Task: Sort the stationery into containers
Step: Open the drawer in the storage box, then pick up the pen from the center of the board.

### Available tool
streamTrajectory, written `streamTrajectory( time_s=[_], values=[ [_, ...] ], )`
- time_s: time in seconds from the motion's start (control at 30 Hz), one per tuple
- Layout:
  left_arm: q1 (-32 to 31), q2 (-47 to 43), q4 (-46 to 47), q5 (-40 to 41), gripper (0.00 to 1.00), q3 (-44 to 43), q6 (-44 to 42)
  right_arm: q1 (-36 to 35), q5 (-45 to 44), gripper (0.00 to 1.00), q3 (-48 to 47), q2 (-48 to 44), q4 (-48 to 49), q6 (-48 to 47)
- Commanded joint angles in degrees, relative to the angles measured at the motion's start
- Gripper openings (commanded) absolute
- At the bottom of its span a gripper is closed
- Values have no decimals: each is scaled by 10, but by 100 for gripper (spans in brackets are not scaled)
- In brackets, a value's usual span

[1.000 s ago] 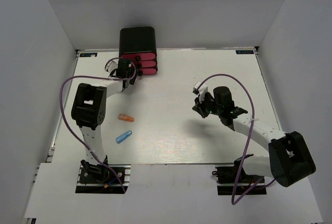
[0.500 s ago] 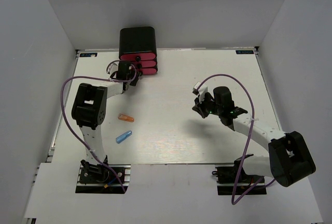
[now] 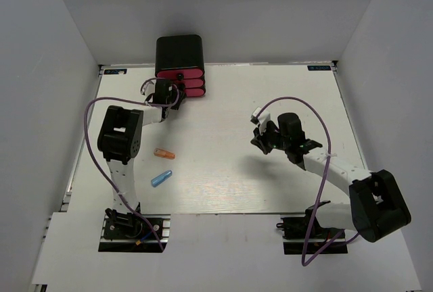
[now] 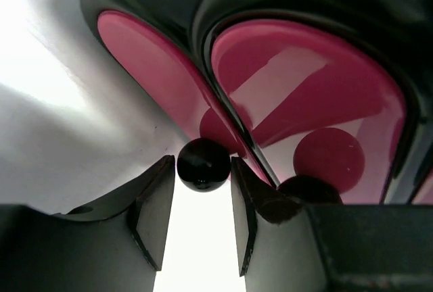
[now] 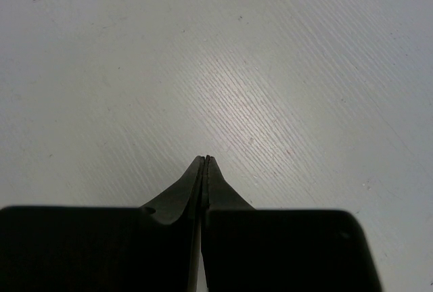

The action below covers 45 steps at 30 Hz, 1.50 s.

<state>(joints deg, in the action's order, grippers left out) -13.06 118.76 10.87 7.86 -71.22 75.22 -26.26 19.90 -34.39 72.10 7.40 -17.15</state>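
Two stationery items on table [image 3: 237, 103]: orange capsule [image 3: 164, 153], blue capsule [image 3: 161, 178], both well behind left gripper [image 4: 203, 170]. Left gripper: fingers pinch black knob [image 4: 201, 160] of pink drawer [image 4: 318, 82], cabinet [image 3: 179, 52] directly ahead. Right gripper [image 5: 206, 160]: closed, empty, above table. Risks: round knob slips out; unbraced cabinet drags with pull.

glossy pink plastic drawers [image 4: 325, 89], shiny black knob [image 4: 203, 165], matt finely grooved table [image 5: 203, 69].

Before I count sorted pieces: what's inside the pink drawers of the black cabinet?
Unseen: the three pink drawers in the rounded black cabinet look shut. Only fronts and a small black round knob between the left fingers show.
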Motion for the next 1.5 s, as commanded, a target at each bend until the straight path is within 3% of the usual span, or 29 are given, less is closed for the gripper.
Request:
streamTrajectory(
  time_s=[0.0,0.1,0.23,0.37,0.7,0.83,0.87,0.9,0.93,1.0,1.03,1.13,1.2,1.3,1.37,1.4,1.43,1.47],
  values=[
    [3,8,20,-15,46,-15,-2,2,9,0,-16,7,5,-7],
    [3,24,20,-15,39,-15,-2,2,10,0,-21,12,4,-10],
    [3,24,20,-15,21,4,-2,2,10,0,-26,15,2,-10],
    [3,-5,45,-15,16,44,-15,3,12,0,-26,16,2,-11],
    [3,-121,66,-40,14,182,-46,1,18,0,-28,16,4,-13],
    [-7,-183,22,-40,14,213,-67,2,26,0,-29,16,5,-22],
    [-7,-188,-16,-40,18,213,-73,2,39,0,-29,16,3,-25],
    [-7,-188,-34,-40,37,203,-82,1,47,2,-33,18,-4,-44],
    [-2,-194,-51,-40,48,198,-82,1,69,21,-37,18,-12,-53],
    [3,-194,-103,-45,70,177,-96,-3,104,41,-61,31,-40,-93],
    [3,-201,-114,-45,74,171,-103,-4,131,62,-68,36,-49,-102],
    [3,-226,-148,-40,80,146,-144,-11,185,84,-103,68,-59,-147],
    [3,-258,-168,-40,80,146,-165,-19,210,86,-138,101,-64,-156],
    [3,-318,-210,-40,84,152,-194,-44,226,83,-176,147,-73,-177],
    [-7,-351,-251,-2,83,144,-217,-69,230,63,-225,170,-73,-179],
    [-7,-387,-297,13,80,137,-238,-92,227,53,-276,210,-120,-179],
    [-7,-407,-312,20,74,137,-246,-106,219,37,-296,225,-132,-180],
    [-7,-431,-323,28,64,149,-252,-132,212,11,-315,255,-142,-176]
  ],
)
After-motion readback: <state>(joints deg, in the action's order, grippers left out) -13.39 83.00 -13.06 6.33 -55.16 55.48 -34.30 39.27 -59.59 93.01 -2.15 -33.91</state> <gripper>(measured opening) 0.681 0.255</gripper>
